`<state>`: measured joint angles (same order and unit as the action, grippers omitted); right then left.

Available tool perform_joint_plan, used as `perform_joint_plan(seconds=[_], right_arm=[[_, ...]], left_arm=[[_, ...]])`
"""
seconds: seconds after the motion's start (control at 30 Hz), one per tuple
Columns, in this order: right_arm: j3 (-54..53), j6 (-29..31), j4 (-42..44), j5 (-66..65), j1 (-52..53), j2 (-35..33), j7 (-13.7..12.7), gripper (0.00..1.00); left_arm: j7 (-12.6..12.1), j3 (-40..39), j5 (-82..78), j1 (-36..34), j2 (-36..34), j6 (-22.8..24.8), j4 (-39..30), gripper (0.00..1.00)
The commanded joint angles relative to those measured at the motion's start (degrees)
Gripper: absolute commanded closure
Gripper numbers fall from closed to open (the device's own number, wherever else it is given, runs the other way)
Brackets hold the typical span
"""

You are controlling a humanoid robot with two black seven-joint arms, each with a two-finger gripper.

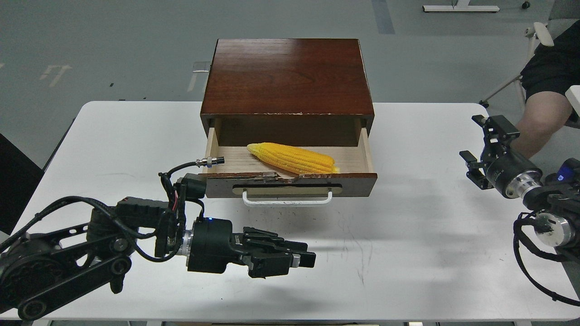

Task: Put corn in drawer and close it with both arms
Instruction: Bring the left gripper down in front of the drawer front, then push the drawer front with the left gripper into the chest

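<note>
The yellow corn point(292, 158) lies on its side inside the open drawer point(358, 183), tapered end to the left, its right end against the drawer front. The drawer is pulled out of the dark wooden cabinet point(287, 77); its white bar handle point(287, 201) faces me. My left gripper point(308, 259) hangs well above the table in front of the drawer, pointing right, fingers folded together and empty. My right gripper point(473, 138) is far to the right of the drawer, near the table's right edge, fingers spread and empty.
The white table point(408, 253) carries only the cabinet. A seated person's leg point(541, 122) and a chair are just beyond the right table edge, behind my right arm. Grey floor lies behind the cabinet.
</note>
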<state>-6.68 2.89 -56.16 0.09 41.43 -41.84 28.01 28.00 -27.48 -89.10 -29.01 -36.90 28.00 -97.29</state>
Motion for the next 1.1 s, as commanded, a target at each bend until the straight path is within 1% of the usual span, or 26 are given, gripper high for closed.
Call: perform_joint_plan(seconds=[0.0,0.03,0.17,0.23,0.3,0.5,1.07], right_arm=[[0.0,0.01,0.0,0.0,-0.03,0.0,-0.01,0.0],[0.0,0.01,0.0,0.0,0.05,0.0,-0.01,0.0],[0.0,0.01,0.0,0.0,-0.03,0.0,-0.01,0.0],[0.0,0.01,0.0,0.0,-0.21,0.0,-0.01,0.0],[-0.09,0.1,0.0,0.0,-0.47,0.0,-0.01,0.0],[0.0,0.1,-0.01,0.0,-0.65,0.0,-0.01,0.0],[-0.09,0.1,-0.01,0.0,-0.65,0.0,-0.01,0.0]], left_arm=[[-1.62,-0.11,5.58,0.79,0.07,0.0,2.1,1.0],[-3.11,-0.11,7.52,0.8,0.07,0.0,3.06,1.0],[-4.36,-0.11,10.69,0.8,0.16,-1.89,5.27,1.0],[-6.02,-0.11,12.36,0.8,0.24,-3.39,6.93,1.0],[-7.08,-0.11,12.63,0.88,0.25,-4.44,8.08,1.0],[-7.43,-0.11,17.11,1.06,0.25,-6.56,9.75,1.0],[-7.52,0.33,17.2,1.15,-0.28,-6.03,10.46,1.0]])
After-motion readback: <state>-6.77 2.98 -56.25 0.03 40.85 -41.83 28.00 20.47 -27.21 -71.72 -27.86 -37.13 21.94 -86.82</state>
